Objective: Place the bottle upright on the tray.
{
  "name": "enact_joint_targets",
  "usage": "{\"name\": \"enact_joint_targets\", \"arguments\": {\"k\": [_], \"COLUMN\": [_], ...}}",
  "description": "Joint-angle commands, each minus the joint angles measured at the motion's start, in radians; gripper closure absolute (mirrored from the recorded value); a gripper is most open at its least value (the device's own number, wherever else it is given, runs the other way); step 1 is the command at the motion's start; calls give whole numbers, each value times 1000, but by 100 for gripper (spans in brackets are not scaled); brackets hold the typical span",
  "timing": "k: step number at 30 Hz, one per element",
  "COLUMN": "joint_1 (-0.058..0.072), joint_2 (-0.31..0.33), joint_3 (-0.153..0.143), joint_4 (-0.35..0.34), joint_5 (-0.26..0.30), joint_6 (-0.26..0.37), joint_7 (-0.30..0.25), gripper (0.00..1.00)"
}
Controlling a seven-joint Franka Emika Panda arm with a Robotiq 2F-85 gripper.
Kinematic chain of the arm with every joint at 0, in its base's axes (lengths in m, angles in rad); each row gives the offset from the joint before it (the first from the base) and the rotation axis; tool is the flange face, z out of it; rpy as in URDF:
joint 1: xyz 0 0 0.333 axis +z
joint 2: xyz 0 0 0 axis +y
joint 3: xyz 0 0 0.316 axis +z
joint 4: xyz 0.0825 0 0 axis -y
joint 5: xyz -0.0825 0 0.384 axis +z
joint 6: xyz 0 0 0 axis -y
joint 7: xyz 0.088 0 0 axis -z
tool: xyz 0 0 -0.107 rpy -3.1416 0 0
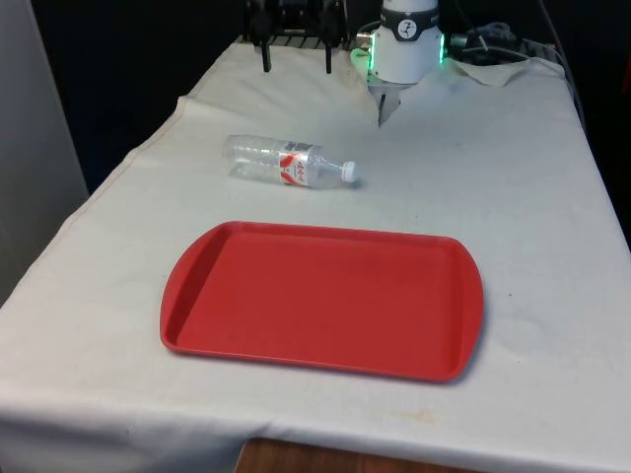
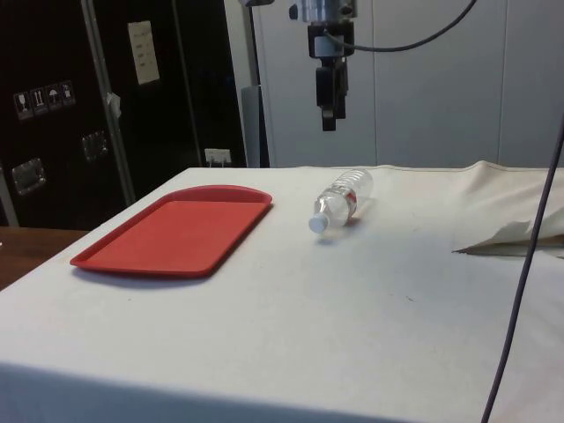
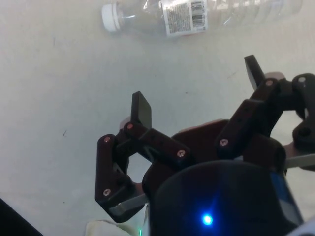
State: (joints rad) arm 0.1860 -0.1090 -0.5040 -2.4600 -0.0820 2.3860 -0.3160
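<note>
Wrist view showed the fingers spread wide with nothing between them, the gripper hanging in the air above the cloth. The clear bottle lay on its side on the table, white cap toward the front view's right, just beyond the red tray and apart from it.

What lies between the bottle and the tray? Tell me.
Only bare white cloth. In the front view the bottle lies on its side beyond the red tray, apart from it; the side view shows the same gap.
</note>
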Motion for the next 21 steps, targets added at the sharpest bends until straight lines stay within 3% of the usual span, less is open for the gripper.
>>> {"name": "enact_joint_targets", "arguments": {"k": [1,21], "joint_1": [3,5], "joint_2": [4,26], "joint_3": [0,0], "joint_4": [-4,-22], "joint_5": [9,8], "joint_6": [15,66], "joint_7": [-13,-77], "gripper": [0,0]}}
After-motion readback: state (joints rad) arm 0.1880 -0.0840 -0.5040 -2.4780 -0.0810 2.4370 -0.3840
